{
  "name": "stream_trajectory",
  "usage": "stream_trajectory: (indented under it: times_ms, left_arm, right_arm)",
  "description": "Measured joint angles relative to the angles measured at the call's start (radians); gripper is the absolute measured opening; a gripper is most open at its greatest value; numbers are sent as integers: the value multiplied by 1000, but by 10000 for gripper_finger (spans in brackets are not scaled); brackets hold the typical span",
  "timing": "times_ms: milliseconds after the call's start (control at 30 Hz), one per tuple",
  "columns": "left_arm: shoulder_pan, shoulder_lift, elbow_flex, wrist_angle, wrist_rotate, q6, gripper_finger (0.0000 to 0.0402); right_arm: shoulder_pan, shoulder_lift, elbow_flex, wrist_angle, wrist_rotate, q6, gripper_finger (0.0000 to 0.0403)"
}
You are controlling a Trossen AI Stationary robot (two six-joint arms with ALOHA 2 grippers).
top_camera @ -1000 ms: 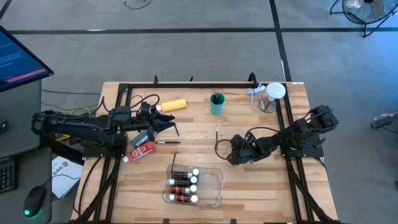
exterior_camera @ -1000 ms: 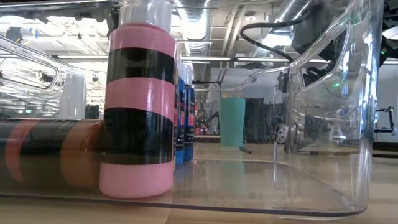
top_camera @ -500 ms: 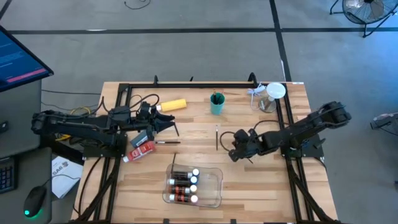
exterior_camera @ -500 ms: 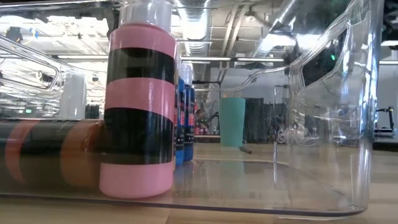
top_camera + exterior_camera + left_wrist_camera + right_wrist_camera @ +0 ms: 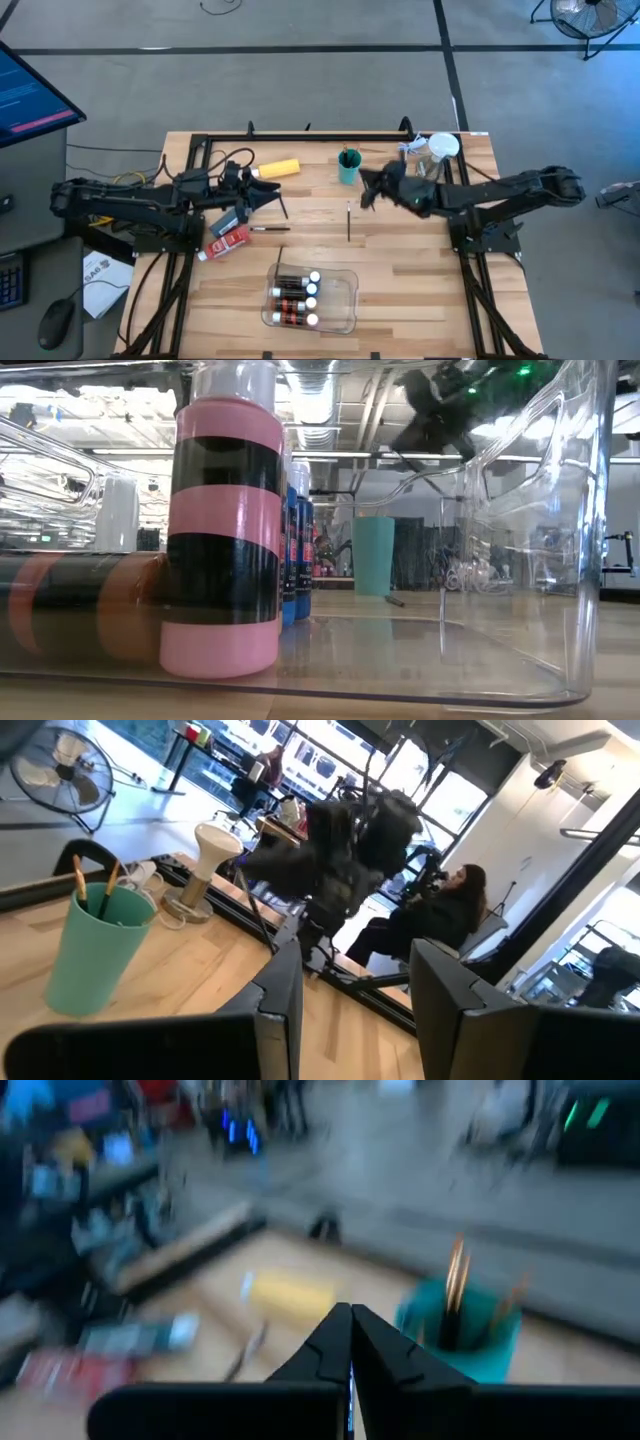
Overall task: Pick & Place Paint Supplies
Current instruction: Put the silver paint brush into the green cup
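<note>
My right gripper [image 5: 364, 188] hangs shut above the table, just right of the teal cup [image 5: 348, 166], which holds brushes [image 5: 455, 1280]; a thin dark brush is held between its fingers [image 5: 335, 1342]. One thin dark brush [image 5: 348, 222] lies flat on the wood below it. My left gripper [image 5: 275, 197] stands open and level at the table's left, nothing in its gap [image 5: 350, 1000]. The yellow bottle [image 5: 279, 168] lies beyond it, the grey tube [image 5: 228, 222] and red tube [image 5: 230, 243] lie beside it. Banded bottles with white caps [image 5: 296, 298] lie in the clear tray [image 5: 345, 300].
A white-topped stand [image 5: 440, 150] and loose cable [image 5: 408, 150] sit at the far right corner. A black frame rail [image 5: 300, 136] runs along the far edge. Bare wood lies between cup and tray. A person [image 5: 440, 915] sits beyond the table.
My right gripper has risen from low over the table near the tray's far right and swung toward the far edge, up beside the teal cup, tipping from pointing down to nearly level. The brush on the table has stayed where it was.
</note>
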Motion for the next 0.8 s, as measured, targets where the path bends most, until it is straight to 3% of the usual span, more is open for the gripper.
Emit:
stream_trajectory:
  times_ms: [200,467,800]
  left_arm:
    - [23,0,0,1,0,49,92]
    - [74,0,0,-5,1,86,92]
    - [119,0,0,-31,6,129,92]
  right_arm:
    - [-194,97,2,386,-45,-232,0]
    - [-397,353,2,835,-259,-280,0]
    - [-433,481,2,1004,-264,-356,0]
